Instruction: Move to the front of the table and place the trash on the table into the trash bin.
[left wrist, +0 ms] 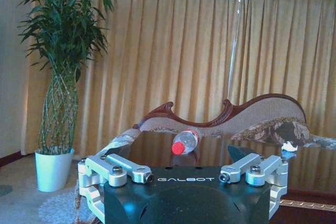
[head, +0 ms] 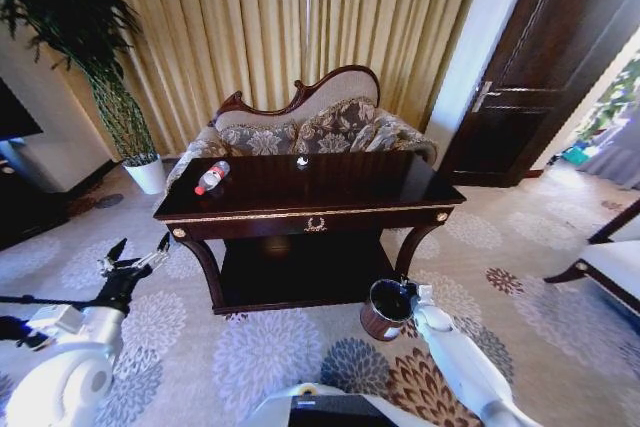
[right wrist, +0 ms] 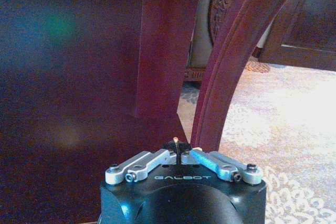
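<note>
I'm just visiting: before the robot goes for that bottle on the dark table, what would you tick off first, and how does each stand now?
1. Robot faces the table: ok.
2. Bottle lies on its side, nothing crowding it: ok.
3. Left gripper open, raised beside the table's left corner: ok.
4. Right gripper shut, at the trash bin's rim: ok.
5. Trash bin upright on the carpet: ok.
6. White paper bit graspable: cannot tell.

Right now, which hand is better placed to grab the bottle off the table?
Left, likely. The left hand is open, on the bottle's side of the table. The right hand is shut, low beside the trash bin.
</note>
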Tool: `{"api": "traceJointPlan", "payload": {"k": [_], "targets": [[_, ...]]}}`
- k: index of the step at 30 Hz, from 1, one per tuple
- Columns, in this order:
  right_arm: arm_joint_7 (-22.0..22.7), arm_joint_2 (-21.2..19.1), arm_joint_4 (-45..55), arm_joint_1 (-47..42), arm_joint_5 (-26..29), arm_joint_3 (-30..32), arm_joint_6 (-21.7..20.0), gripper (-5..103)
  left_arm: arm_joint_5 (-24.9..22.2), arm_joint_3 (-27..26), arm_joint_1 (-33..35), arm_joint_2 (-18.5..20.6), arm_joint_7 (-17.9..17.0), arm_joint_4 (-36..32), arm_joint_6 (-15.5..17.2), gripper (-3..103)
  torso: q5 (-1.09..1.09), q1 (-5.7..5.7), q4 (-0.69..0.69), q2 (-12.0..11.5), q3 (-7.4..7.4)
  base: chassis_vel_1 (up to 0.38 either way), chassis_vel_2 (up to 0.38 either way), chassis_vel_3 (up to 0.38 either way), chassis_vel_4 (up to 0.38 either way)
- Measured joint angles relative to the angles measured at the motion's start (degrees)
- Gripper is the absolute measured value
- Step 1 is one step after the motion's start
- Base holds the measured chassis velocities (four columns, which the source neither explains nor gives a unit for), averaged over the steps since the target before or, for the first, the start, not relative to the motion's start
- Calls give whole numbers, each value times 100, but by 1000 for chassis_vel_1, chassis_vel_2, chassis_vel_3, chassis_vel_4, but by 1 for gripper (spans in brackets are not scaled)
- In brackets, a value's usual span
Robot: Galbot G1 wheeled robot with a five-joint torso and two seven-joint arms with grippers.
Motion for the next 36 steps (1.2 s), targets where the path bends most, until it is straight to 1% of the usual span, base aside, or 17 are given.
{"api": "traceJointPlan", "payload": {"k": [13, 18, 20, 21, 23, 25, 26, 27, 29, 30, 32, 33, 35, 36], "targets": [[-39, 45, 94, -74, -109, 16, 18, 0, -5, -9, -10, 1, 6, 15, -4, 100, 0, 0, 1, 0, 0, 0, 0, 0, 0], [-216, 39, 174, -186, -213, 70, 18, 1, -7, -9, -4, -17, 59, 12, -5, 100, 0, 0, 0, 0, 0, 0, 0, 0, 0], [-259, 32, 230, -240, -226, 87, 18, 12, -7, -9, 2, -23, 70, 9, -6, 100, 0, 0, 0, 0, 0, 0, 0, 0, 0], [-259, 32, 230, -240, -226, 87, 18, 12, -7, -9, 2, -23, 70, 9, -6, 100, 0, 0, 0, 0, 0, 0, 0, 0, 0], [-263, 28, 244, -255, -230, 97, 27, 22, -9, -13, 5, -23, 72, 0, -7, 100, 0, 0, 0, 0, 0, 0, 0, 0, 0], [-263, 26, 248, -255, -230, 100, 31, 22, -11, -16, 6, -23, 73, -4, -7, 100, 0, 0, 0, 0, 0, 0, 0, 0, 0], [-263, 25, 253, -255, -229, 103, 34, 33, -13, -19, 9, -23, 73, -5, -7, 100, 0, 0, 0, 0, 0, 0, 0, 0, 0], [-263, 25, 253, -255, -229, 103, 34, 33, -13, -19, 9, -23, 73, -5, -7, 100, 0, 0, 0, 0, 0, 0, 0, 0, 0], [-263, 24, 275, -263, -226, 104, 36, 44, -15, -22, 14, -33, 74, -5, -8, 100, 0, 0, 0, 0, 0, 0, 0, 0, 0], [-263, 24, 275, -263, -226, 104, 36, 44, -15, -22, 14, -33, 74, -5, -8, 100, 0, 0, 0, 0, 0, 0, 0, 0, 0], [-261, 24, 284, -262, -215, 103, 36, 55, -16, -25, 17, -37, 75, -5, -9, 100, 0, 0, 1, 0, 0, 0, 0, 0, 0], [-261, 24, 284, -262, -215, 103, 36, 55, -16, -25, 17, -37, 75, -5, -9, 100, 0, 0, 1, 0, 0, 0, 0, 0, 0], [-259, 21, 287, -252, -202, 101, 37, 66, -16, -30, 18, -37, 76, 5, -12, 100, 0, 0, 1, 0, 0, 0, 0, 0, 0], [-259, 21, 287, -252, -202, 101, 37, 66, -16, -30, 18, -37, 76, 5, -12, 100, 0, 0, 1, 0, 0, 0, 0, 0, 0]]}}
